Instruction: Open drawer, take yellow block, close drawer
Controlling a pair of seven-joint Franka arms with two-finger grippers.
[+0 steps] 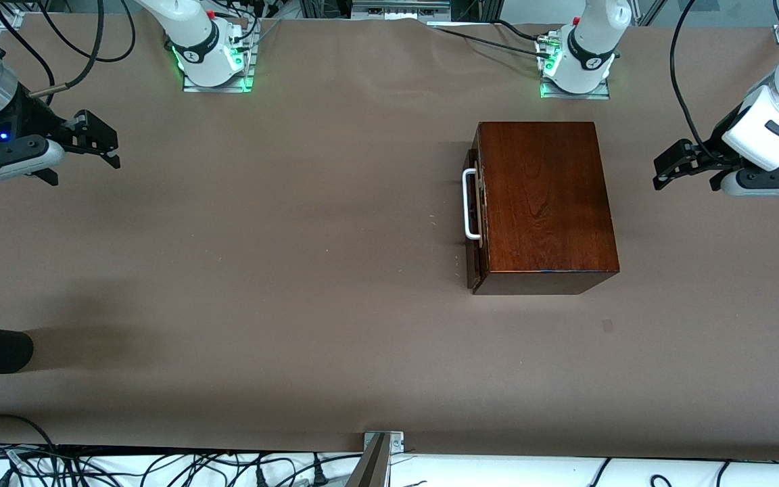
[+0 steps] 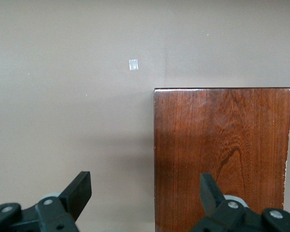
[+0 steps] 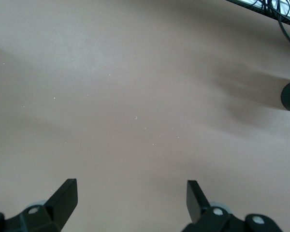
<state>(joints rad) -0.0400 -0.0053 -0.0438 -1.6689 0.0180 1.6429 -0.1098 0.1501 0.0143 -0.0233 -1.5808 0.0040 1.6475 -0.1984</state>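
Drawer point(image 1: 476, 223) shut in box point(image 1: 545, 203) toward the left arm's end of the tabletop point(image 1: 261, 270), block unseen; left tool point(image 1: 667, 169) and right tool point(image 1: 102, 145) both open, empty, hovering apart; opening step pending, next likely grasping handle point(image 1: 470, 204).

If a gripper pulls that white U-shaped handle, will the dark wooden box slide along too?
Possibly. The glossy dark mahogany box sits loose on smooth brown table covering, unclamped. Its solid bulk probably resists. The white handle looks rigid.
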